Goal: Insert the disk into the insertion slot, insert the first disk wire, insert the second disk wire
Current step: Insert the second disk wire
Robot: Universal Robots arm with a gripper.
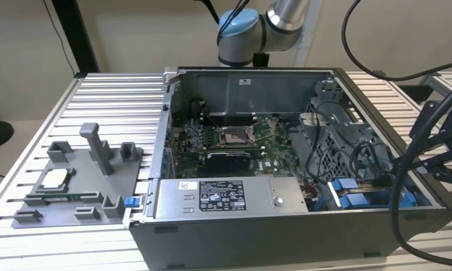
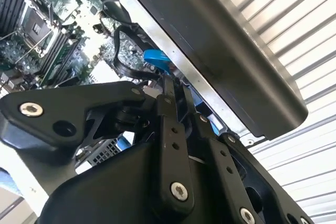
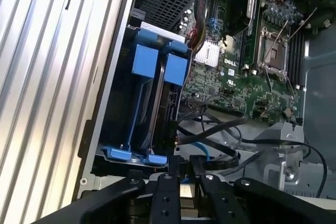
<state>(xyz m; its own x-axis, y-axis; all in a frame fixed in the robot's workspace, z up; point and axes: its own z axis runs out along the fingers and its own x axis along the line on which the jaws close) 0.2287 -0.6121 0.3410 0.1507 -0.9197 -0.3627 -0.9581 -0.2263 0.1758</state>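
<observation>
Since loose wires crowd the drive corner of the computer case (image 1: 286,226), risk: the gripper (image 3: 184,163) could snag a black cable (image 3: 220,129) and drag it across the motherboard (image 3: 252,51); a connector brought in tilted could jam or bend at its port
Second risk: a push from off-line could shift the disk (image 3: 175,71) in its rails; the cause would be the arm pressing sideways toward the case wall
Disk: it stands on edge in its blue carrier inside the insertion slot (image 3: 118,153), tight against the side wall of the case; judged seated
Disk to jaws: apart; the carrier's lower end lies just ahead of the gripper tips, slightly to one side, not between them
Jaws: they are spread and pinching nothing
Nearest thing: a thin blue cable (image 3: 202,150) curls just beyond the tips, inside the case; in the second wrist view a blue connector (image 2: 157,61) sits just ahead of the gripper (image 2: 177,92)
Wires: judged not yet plugged in
</observation>
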